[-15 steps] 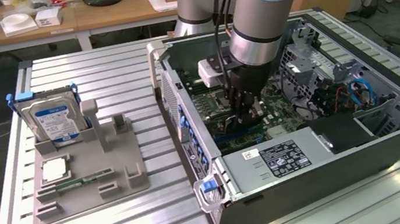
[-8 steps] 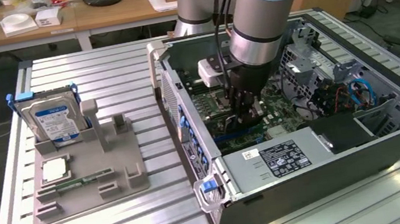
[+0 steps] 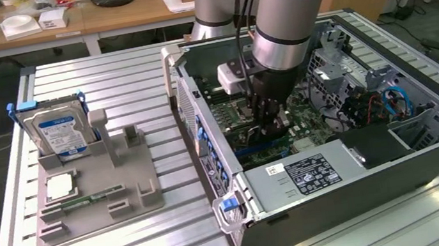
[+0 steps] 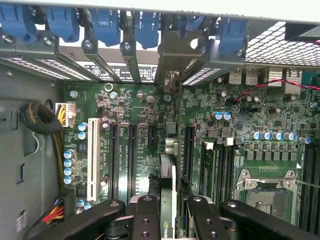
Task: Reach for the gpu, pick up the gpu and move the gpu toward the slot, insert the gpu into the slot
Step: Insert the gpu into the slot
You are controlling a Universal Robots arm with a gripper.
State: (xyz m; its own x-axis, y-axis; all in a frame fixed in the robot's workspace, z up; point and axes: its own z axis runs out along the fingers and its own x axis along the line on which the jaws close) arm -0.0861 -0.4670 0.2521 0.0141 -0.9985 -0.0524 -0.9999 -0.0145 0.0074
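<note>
Wrist view, closest in: gripper (image 4: 172, 205) has its black fingers (image 4: 146, 215) pinched on the gpu (image 4: 168, 180), one each side. Card is edge-on and upright, so the fan and heatsink are hidden from this angle. Just past the fingertips the card's edge runs out over the motherboard (image 4: 125, 107), between the black connector strips (image 4: 132, 155) and the memory-slot bank, with the white connector (image 4: 92, 157) further to one side and the processor socket (image 4: 265, 192) to the other. Far end of the card lines up with a gap in the rear bracket row, under the blue retainer clips (image 4: 107, 22). The slot sits beneath the card here, hidden. Exterior view: arm is down inside the open PC case (image 3: 339, 177), and a bit of blue by the gripper tip is probably the slot (image 3: 249, 151). My read: reach and pickup are done, and the carry is basically done since the card is at board level and aligned. Can't tell if the edge is seated, so insert isn't confirmed. Further out on the exterior view's left, the hard drive (image 3: 57, 129) stands in the gray fixture (image 3: 98, 208), untouched, with a wooden desk (image 3: 101, 17) behind.
</note>
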